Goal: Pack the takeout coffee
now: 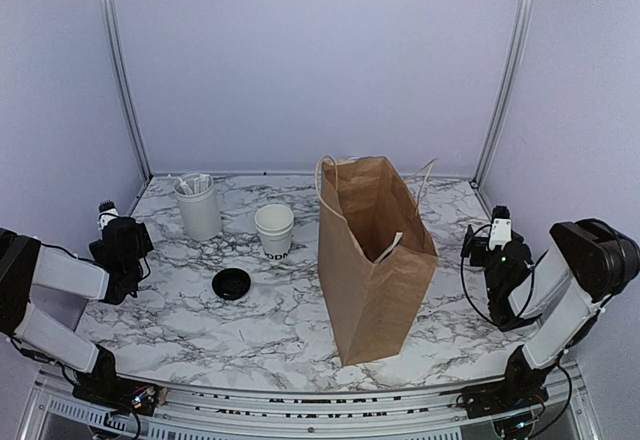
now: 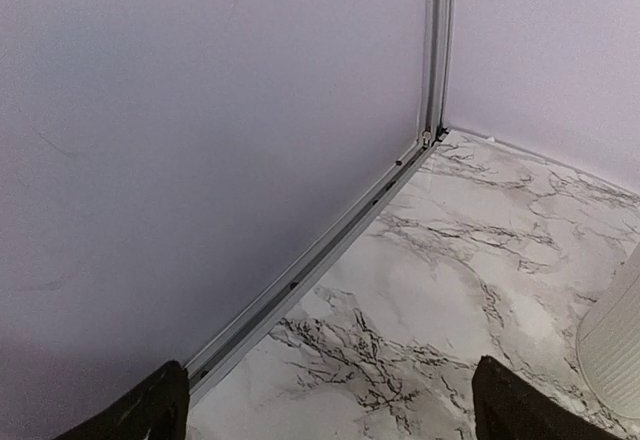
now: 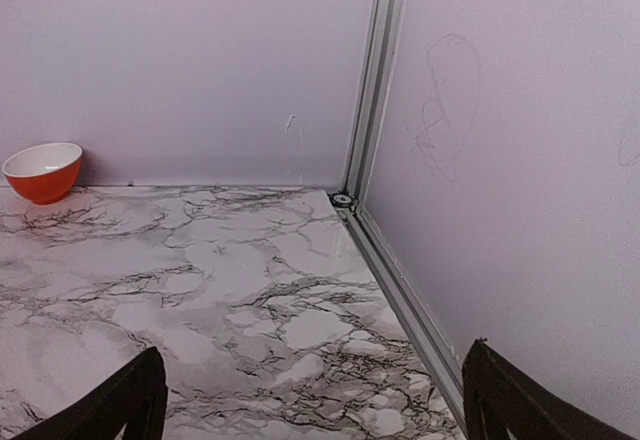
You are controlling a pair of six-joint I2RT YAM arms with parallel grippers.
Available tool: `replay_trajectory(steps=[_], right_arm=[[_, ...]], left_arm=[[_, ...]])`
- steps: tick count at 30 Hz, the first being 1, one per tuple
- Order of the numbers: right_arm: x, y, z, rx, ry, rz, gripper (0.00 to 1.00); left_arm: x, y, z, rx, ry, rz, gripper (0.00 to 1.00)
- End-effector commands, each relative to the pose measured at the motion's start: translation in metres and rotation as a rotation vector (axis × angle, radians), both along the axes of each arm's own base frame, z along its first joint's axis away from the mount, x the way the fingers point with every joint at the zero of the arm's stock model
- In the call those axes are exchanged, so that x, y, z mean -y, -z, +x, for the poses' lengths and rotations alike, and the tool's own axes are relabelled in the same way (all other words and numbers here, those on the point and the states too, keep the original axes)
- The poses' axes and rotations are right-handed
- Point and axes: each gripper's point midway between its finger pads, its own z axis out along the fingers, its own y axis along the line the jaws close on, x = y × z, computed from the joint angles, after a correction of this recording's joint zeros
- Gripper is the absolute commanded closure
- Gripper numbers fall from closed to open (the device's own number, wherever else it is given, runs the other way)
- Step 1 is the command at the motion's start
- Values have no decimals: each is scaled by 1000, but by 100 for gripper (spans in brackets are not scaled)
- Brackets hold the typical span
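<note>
- The left gripper (image 2: 335, 405) is wide open and holds nothing. So is the right gripper (image 3: 310, 400).
- The white cup (image 1: 274, 230) stands up straight, off to the left gripper's right. The left arm is nearer.
- The black lid (image 1: 231, 283) lies flat near the cup, not on it.
- The brown bag (image 1: 375, 260) stands open between the cup and the right gripper. No cup is in it.

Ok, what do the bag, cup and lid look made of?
Bag: brown kraft paper, matte, creased, with pale handles. Cup: white paper by its look, matte, dark print low down. Lid: black, likely plastic; too small to be sure.
</note>
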Motion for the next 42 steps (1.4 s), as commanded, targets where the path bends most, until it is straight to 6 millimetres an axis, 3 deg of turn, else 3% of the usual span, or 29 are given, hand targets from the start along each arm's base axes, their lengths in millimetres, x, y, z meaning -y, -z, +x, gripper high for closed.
replay_trajectory(steps=[1,11,18,22,42], right_arm=[[3,-13,5,45,7,6,0],[3,-13,5,43,7,5,0],[2,-13,5,44,6,6,0],[2,-13,6,41,5,7,0],[3,-12,7,36,2,11,0]], left_arm=[[8,-23,12,120,84,22,1],[43,-21,30,95,347,83,1],[30,-13,38,127,339,23,1],[22,-8,29,173,341,-21,1],[25,-9,27,175,335,8,1]])
